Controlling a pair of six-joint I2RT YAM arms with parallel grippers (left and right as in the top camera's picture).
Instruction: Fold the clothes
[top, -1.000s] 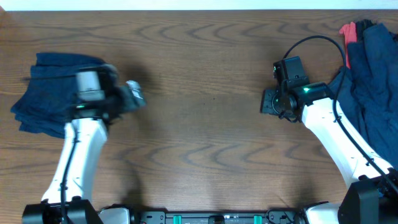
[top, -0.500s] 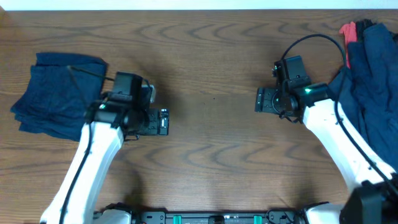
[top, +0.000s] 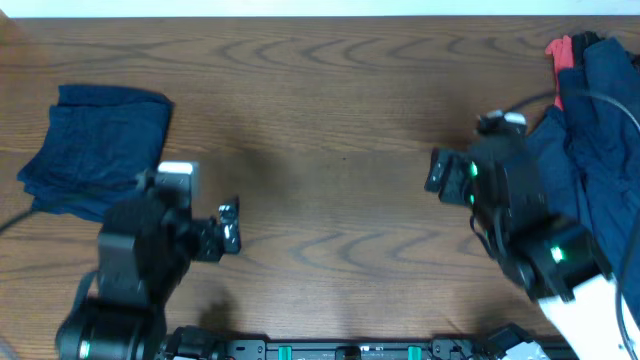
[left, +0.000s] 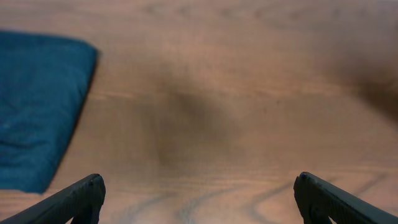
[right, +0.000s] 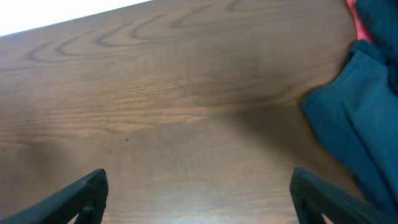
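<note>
Looking down from overhead, I see a folded navy garment (top: 95, 150) lying at the far left of the surface (top: 330, 100), and the heaped navy clothes (top: 600, 150) with a coral-red piece (top: 560, 55) at far right. My wrist cameras show the left hand (left: 199, 202) and right hand (right: 199, 196) spread wide, grasping nothing.

Table (top: 340, 150): brown wood grain, flat.
Left side: folded navy garment (top: 95, 160), lying flat on the wood.
Right edge: heap of navy clothes (top: 605, 150), crumpled.
Far right corner: coral-red piece (top: 557, 48), touching the heap.
</note>
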